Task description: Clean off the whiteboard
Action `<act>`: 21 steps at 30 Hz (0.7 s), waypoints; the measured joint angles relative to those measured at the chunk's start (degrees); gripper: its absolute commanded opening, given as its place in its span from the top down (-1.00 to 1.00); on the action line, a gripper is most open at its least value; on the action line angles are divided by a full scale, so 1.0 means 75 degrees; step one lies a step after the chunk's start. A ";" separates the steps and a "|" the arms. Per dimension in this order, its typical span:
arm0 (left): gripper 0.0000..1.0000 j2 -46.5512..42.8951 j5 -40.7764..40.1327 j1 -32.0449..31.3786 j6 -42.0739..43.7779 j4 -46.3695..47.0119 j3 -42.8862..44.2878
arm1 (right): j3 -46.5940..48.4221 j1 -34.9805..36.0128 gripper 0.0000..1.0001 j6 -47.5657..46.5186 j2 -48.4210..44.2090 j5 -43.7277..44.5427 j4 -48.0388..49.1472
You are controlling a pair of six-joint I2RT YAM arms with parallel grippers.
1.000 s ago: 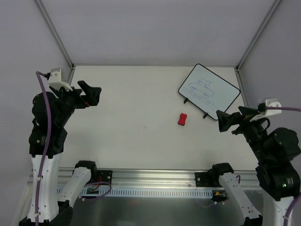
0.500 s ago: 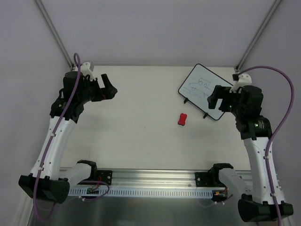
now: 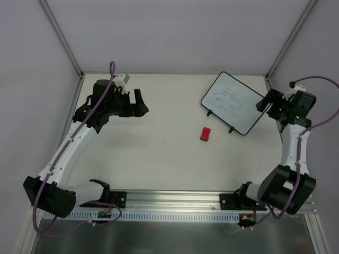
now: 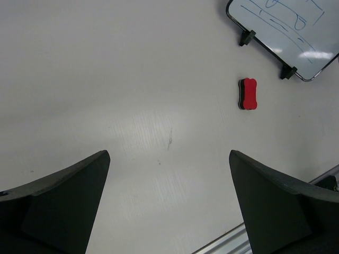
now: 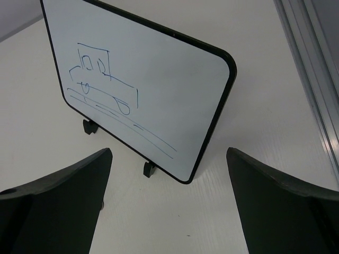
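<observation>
The whiteboard (image 3: 235,102) stands tilted on two small black feet at the back right and bears a blue line drawing of a vehicle. It also shows in the right wrist view (image 5: 143,84) and at the top right of the left wrist view (image 4: 286,24). A small red eraser (image 3: 205,134) lies on the table in front of the board, also seen in the left wrist view (image 4: 248,93). My left gripper (image 3: 142,104) is open and empty above the back left of the table (image 4: 168,154). My right gripper (image 3: 262,104) is open and empty, just right of the board's right end (image 5: 168,151).
The white table (image 3: 159,132) is fenced by grey walls with metal corner posts (image 3: 63,39). An aluminium rail (image 3: 175,198) runs along the near edge. A metal edge strip (image 5: 310,69) lies right of the board.
Both arms have reached out over the table. My left gripper has moved right and down. My right gripper has swung from in front of the board to its right end.
</observation>
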 measured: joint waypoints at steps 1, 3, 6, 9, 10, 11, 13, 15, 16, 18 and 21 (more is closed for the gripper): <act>-0.98 0.0064 -0.0009 0.0000 0.0000 0.0000 0.0000 | -0.0026 0.0003 -0.91 -0.0003 0.0058 -0.0017 0.0079; -0.98 0.0178 -0.0017 0.0000 0.0003 0.0003 0.0000 | -0.0149 0.0085 -0.91 -0.0017 0.0035 0.0079 0.0210; -0.98 0.0350 -0.0017 -0.0012 0.0009 0.0000 0.0000 | -0.0493 0.0274 -0.91 -0.0154 -0.0184 0.0391 0.0420; -0.97 0.0484 -0.0052 -0.0102 0.0012 0.0000 0.0003 | -0.0667 0.0262 -0.89 -0.0306 -0.0216 0.0425 0.0478; -0.98 0.0525 -0.0058 -0.0128 0.0009 0.0000 0.0003 | -0.0702 0.0172 -0.85 -0.0321 -0.0181 0.0364 0.0548; -0.97 0.0560 -0.0064 -0.0154 0.0009 0.0000 0.0003 | -0.0720 0.0050 -0.83 -0.0323 -0.0119 0.0236 0.0632; -0.98 0.0597 -0.0067 -0.0210 0.0006 -0.0003 0.0003 | -0.0720 -0.0181 -0.79 -0.0323 0.0067 0.0023 0.0807; -0.97 0.0600 -0.0073 -0.0256 0.0006 0.0003 0.0003 | -0.0726 -0.0289 -0.79 -0.0318 0.0219 -0.0105 0.0871; -0.98 0.0600 -0.0085 -0.0294 0.0006 0.0003 0.0003 | -0.0755 -0.0265 -0.79 -0.0318 0.0245 -0.0134 0.0886; -0.98 0.0600 -0.0122 -0.0341 0.0000 -0.0003 0.0003 | -0.0860 0.0003 -0.79 -0.0350 0.0189 0.0038 0.0880; -0.98 0.0606 -0.0154 -0.0353 -0.0009 0.0003 0.0003 | -0.1096 0.0801 -0.76 -0.0463 -0.0122 0.0527 0.0796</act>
